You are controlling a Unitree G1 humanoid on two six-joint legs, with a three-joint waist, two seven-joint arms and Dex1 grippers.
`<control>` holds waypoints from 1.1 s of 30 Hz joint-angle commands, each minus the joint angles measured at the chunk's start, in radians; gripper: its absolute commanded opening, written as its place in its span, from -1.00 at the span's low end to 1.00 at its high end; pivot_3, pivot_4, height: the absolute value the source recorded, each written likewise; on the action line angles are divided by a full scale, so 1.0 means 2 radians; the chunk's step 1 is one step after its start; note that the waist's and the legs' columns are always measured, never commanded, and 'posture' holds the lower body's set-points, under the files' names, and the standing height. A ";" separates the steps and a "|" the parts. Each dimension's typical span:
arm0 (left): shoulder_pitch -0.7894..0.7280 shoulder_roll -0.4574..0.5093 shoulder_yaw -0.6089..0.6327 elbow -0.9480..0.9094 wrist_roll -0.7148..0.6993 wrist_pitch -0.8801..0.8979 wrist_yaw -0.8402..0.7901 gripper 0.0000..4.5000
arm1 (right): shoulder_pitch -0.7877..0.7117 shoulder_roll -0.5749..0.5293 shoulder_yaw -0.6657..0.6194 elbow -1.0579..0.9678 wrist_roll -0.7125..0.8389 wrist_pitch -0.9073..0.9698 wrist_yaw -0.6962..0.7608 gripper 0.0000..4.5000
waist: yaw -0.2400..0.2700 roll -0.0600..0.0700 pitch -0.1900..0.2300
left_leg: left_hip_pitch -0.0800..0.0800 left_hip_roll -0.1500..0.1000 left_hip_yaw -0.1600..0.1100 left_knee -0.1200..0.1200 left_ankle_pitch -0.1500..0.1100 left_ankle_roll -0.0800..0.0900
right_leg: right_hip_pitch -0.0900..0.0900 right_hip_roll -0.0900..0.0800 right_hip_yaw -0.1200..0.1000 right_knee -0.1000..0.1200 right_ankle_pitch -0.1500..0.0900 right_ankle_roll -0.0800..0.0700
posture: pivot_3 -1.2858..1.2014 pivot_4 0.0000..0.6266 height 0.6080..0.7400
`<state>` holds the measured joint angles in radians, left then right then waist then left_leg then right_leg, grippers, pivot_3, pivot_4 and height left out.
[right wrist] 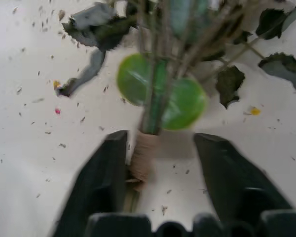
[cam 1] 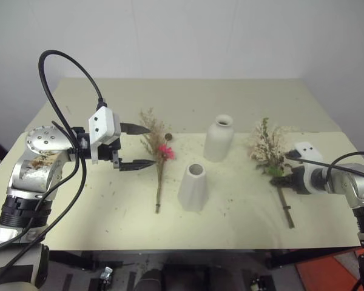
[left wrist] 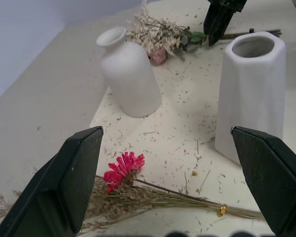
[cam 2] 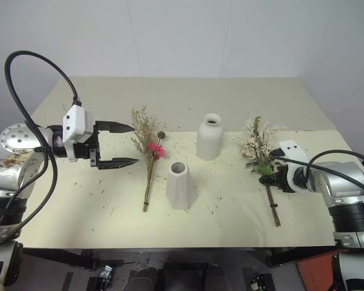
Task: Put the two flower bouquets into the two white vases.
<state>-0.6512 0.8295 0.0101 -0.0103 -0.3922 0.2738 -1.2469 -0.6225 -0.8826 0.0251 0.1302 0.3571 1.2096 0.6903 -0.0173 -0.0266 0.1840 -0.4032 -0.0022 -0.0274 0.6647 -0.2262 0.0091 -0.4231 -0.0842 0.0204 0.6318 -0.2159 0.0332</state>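
Right jaws stand partly apart, one finger on either side of the wrapped stem of the fuller cream bouquet (right wrist: pixel 153 98) — not clamped yet in the right wrist view, where the tan binding sits against one finger with a gap to the other. Left jaws wide apart, holding nothing, hovering just beside the head of the slim tan bouquet (cam 1: pixel 158 159).

Cream bouquet lies flat on the table (cam 1: pixel 109 206), head toward the far side, bare stem end toward me, right of both vases. The right gripper (cam 2: pixel 270 179) is down on it just below the green leaves. Slim bouquet with its magenta daisy lies flat too, left of the vases, stem end toward me; the left gripper (cam 1: pixel 137 146) hangs above and to its left, not touching.

Bottle vase (cam 1: pixel 219 139) stands upright farther back; cone vase (cam 1: pixel 193 187) upright nearer me, between the two bunches. Both mouths are empty. Dry crumbs lie scattered over the table.

I read the step as the first pickup — the right hand taking the cream bunch; nothing is placed yet.

Next move, as I judge it: finish squeezing on the binding, lift, swing the stem to point down, then carry it over a vase mouth. The bottle neck looks narrow — alignment will matter. The stems look brittle, so I want a gentle grip.
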 commanded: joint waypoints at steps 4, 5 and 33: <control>0.000 0.018 0.022 -0.012 -0.002 -0.001 0.004 1.00 | -0.017 0.009 0.000 0.002 -0.008 0.000 -0.007 -0.92 | 0.000 0.000 0.000 | 0.000 0.000 0.000 0.000 0.000 0.000 | 0.000 0.001 0.000 0.000 0.000 0.000 | 0.03 -0.52 1.00; 0.000 0.018 0.023 -0.014 -0.004 -0.001 0.005 1.00 | -0.019 0.012 -0.006 0.004 -0.013 -0.002 -0.019 -0.92 | 0.000 0.000 0.000 | 0.000 0.000 0.000 0.000 0.000 0.000 | 0.000 0.001 0.000 0.000 0.000 0.000 | 0.03 -0.52 1.00; 0.054 -0.004 0.055 -0.054 -0.043 0.040 0.055 1.00 | -0.190 0.266 -0.205 0.083 0.072 -0.557 -0.121 -0.92 | -0.013 0.000 0.000 | 0.000 0.003 0.001 0.000 0.000 0.000 | -0.001 0.003 0.003 0.000 0.002 -0.001 | 0.03 -0.52 1.00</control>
<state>-0.5427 0.7990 0.0899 -0.0765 -0.4740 0.3526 -1.1468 -0.9763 -0.3528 -0.3954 0.3054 0.4803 0.1397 0.4124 -0.0434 -0.0260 0.1840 -0.4026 0.0033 -0.0255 0.6646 -0.2262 0.0090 -0.4252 -0.0777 0.0255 0.6321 -0.2114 0.0308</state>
